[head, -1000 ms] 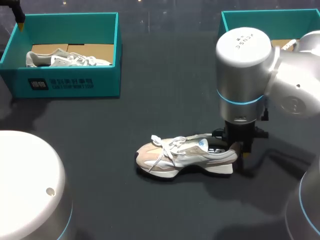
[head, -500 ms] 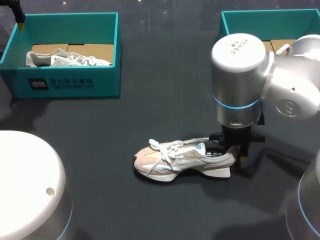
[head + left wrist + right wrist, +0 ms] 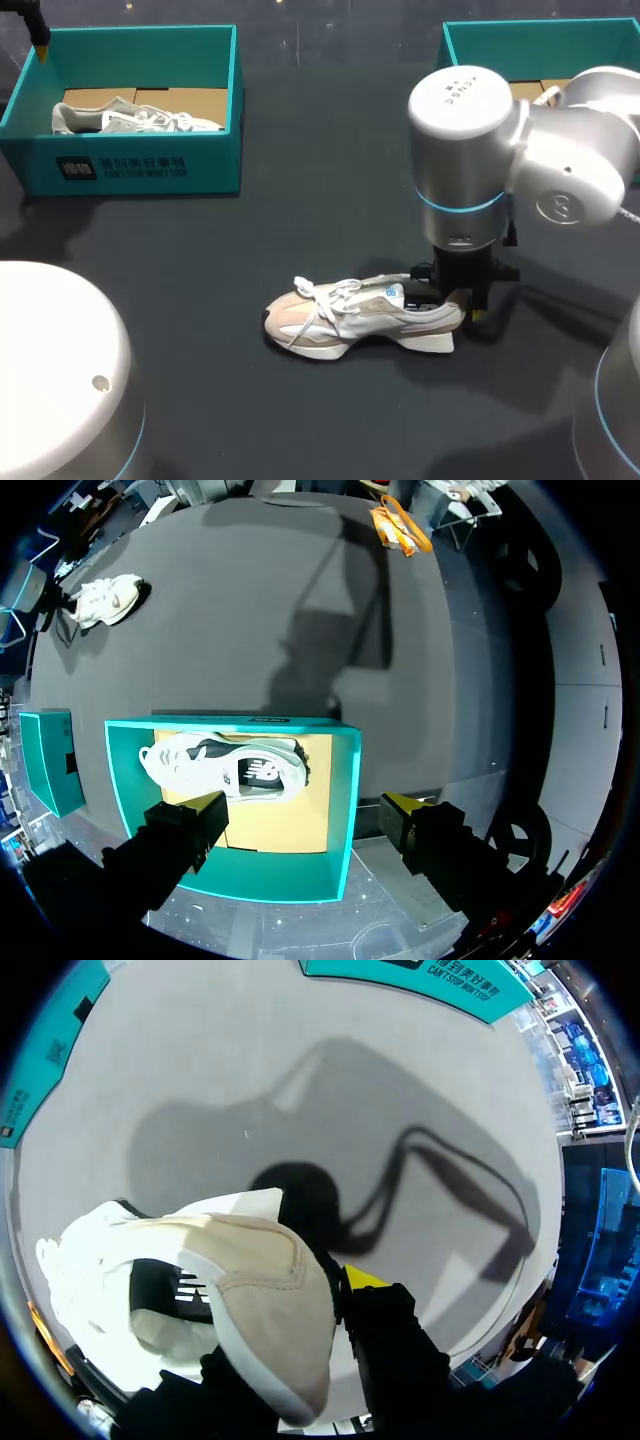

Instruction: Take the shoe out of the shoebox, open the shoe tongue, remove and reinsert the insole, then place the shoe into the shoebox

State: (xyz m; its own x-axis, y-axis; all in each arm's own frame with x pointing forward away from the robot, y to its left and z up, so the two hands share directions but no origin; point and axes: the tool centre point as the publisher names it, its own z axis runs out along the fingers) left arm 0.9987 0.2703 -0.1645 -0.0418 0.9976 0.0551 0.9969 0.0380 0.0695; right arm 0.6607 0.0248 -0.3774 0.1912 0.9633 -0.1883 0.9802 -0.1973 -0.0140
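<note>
Right hand [image 3: 458, 297] tight on rounded heel of beige suede shoe [image 3: 345, 318]; left hand [image 3: 305, 808] wide above teal shoebox [image 3: 230, 724].

Dark table [image 3: 330, 180] bears one teal shoebox [image 3: 140, 172] far left, a second shoebox [image 3: 520, 35] far right, and a beige shoe [image 3: 350, 318] near the middle.

I see a beige-and-white shoe [image 3: 360, 318] and a dark grey table [image 3: 330, 180]. The left shoebox [image 3: 135, 165] is teal, tan inside. My right arm [image 3: 462, 140] is silver with a blue ring.
</note>
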